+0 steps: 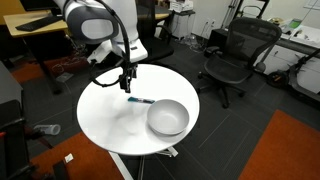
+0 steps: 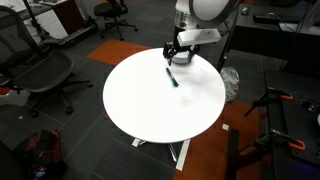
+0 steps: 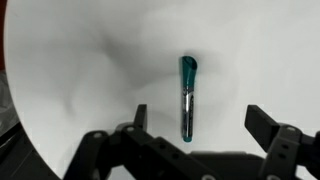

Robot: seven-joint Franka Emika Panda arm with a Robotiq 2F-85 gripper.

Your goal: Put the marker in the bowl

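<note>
Wrist view: gripper (image 3: 198,114) spread wide, holding nothing, above marker (image 3: 187,95) lying on table (image 3: 80,60); bowl (image 1: 168,119) near.

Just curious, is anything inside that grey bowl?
The bowl looks empty; its near rim hides part of the inside. The marker lies on the table beside it.

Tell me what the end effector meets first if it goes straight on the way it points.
Probably the marker, seen between the fingers of the open end effector in the wrist view; then the table. Depth is unclear, so it could land beside it.
</note>
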